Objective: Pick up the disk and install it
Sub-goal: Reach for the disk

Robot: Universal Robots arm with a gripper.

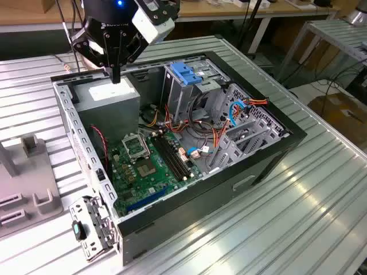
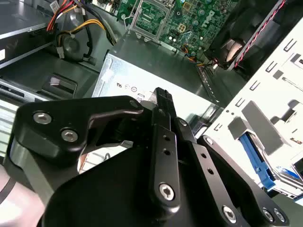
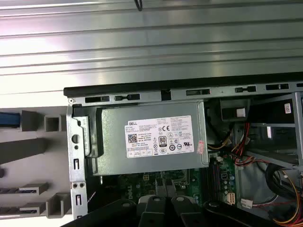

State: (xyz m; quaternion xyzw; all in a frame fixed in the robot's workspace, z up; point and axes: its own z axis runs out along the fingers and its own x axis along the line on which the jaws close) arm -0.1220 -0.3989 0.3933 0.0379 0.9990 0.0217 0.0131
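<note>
The end effector (image 1: 116, 75) hangs over the grey power supply (image 1: 112, 97) in the rear corner of the open computer case (image 1: 275, 152). Its black fingers are drawn narrow, tips together, and there is nothing between them. In the exterior view the tips stand just above the supply's labelled top, but whether they touch it cannot be told. The arm's upper part is cut off by the picture's top edge.

The case lies on its side in the middle of the ribbed metal worktop (image 1: 269, 229). Its motherboard (image 1: 143, 166) is exposed, and a blue bracket (image 1: 186, 71) sits atop the drive cage.

The disk (image 3: 8, 119) is outside the case, in the grey holder (image 1: 34, 183) that sits toward the worktop's edge on the exterior view's left. In the first wrist view it shows as a short blue strip cut off by the picture's edge. In the second wrist view a blue rail (image 2: 257, 158) with a pale face beside it shows behind one of the holder's uprights and is mostly hidden. How the disk sits in its slot cannot be made out.
</note>
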